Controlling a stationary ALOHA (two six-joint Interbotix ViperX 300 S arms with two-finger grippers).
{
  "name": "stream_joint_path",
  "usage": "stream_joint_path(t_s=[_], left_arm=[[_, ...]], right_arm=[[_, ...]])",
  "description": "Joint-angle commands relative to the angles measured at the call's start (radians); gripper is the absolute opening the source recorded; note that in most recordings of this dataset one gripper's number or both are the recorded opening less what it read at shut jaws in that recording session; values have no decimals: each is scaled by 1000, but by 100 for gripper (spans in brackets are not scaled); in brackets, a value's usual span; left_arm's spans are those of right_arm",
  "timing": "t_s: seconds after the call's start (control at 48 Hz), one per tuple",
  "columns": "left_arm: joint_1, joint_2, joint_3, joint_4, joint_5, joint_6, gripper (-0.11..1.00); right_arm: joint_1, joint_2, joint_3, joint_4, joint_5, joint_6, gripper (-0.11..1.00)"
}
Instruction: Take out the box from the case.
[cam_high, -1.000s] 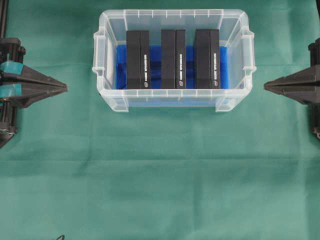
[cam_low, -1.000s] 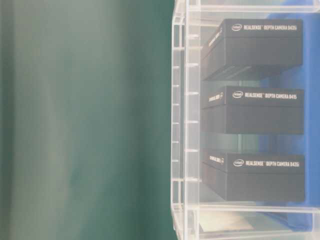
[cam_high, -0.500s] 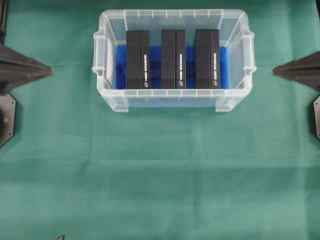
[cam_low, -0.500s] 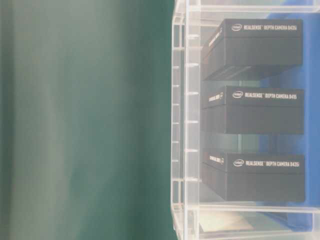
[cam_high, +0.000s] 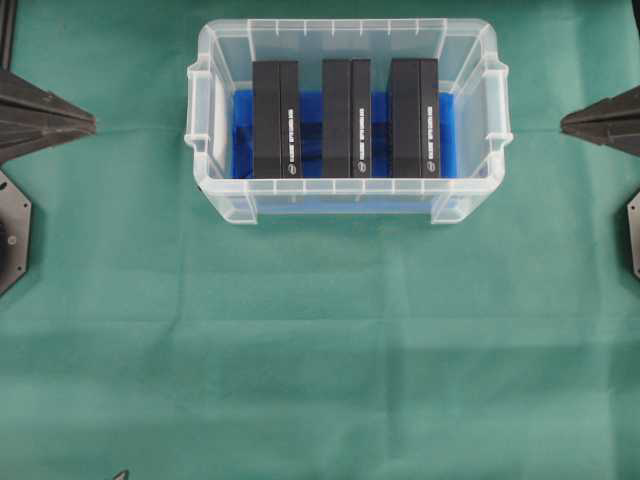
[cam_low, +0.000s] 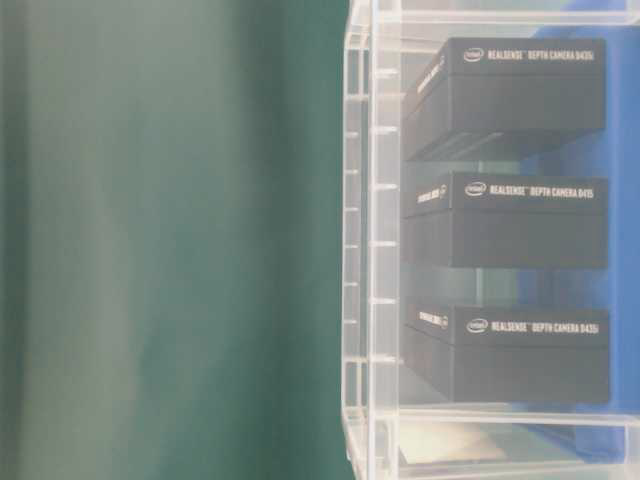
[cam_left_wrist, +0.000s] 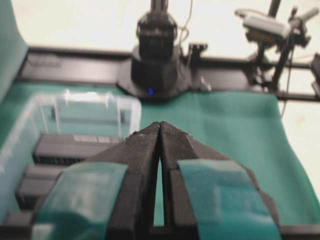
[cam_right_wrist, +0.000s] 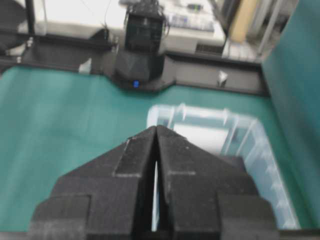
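The clear plastic case (cam_high: 347, 195) stands at the back middle of the green cloth, lined with blue. Three black boxes stand side by side in it: left box (cam_high: 276, 118), middle box (cam_high: 346, 117), right box (cam_high: 414, 117). The table-level view shows them through the case wall (cam_low: 370, 250), the nearest box (cam_low: 520, 350) lowest. My left gripper (cam_high: 92, 122) is shut and empty, well left of the case. My right gripper (cam_high: 566, 124) is shut and empty, right of the case. The tips meet in both wrist views, left gripper (cam_left_wrist: 159, 125), right gripper (cam_right_wrist: 156, 128).
Green cloth (cam_high: 320, 350) covers the whole table. Black arm bases (cam_high: 10, 235) sit at the left and right edges. The opposite arm's base (cam_left_wrist: 157, 55) stands beyond the cloth in the left wrist view.
Both grippers have drawn back toward the frame edges and shifted slightly toward the back. The case and boxes have not moved.
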Motion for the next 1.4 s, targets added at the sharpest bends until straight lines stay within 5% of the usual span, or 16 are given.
stream_joint_path(t_s=[0.0, 0.229, 0.521, 0.813, 0.938, 1.042, 1.125, 1.376], left_arm=[[-5, 5, -31, 3, 52, -28, 1], [-17, 9, -98, 2, 374, -115, 1], [-32, 55, -206, 2, 765, -167, 1], [-54, 57, -207, 2, 802, -175, 1], [-54, 57, -209, 2, 813, -230, 1], [-54, 58, -212, 2, 834, -356, 1], [-54, 63, -212, 2, 887, -522, 1], [-54, 103, -232, 15, 1114, -989, 1]], right_arm=[[-3, 6, -46, 2, 80, 25, -1], [-3, 21, -129, -3, 456, 146, -1], [-3, 98, -244, -21, 841, 198, -1], [-2, 120, -253, -21, 930, 202, -1], [-3, 127, -256, -21, 953, 256, -1], [-3, 137, -258, -21, 989, 379, -1], [-3, 152, -259, -23, 1028, 522, -1], [-3, 216, -261, -78, 1183, 1100, -1]])
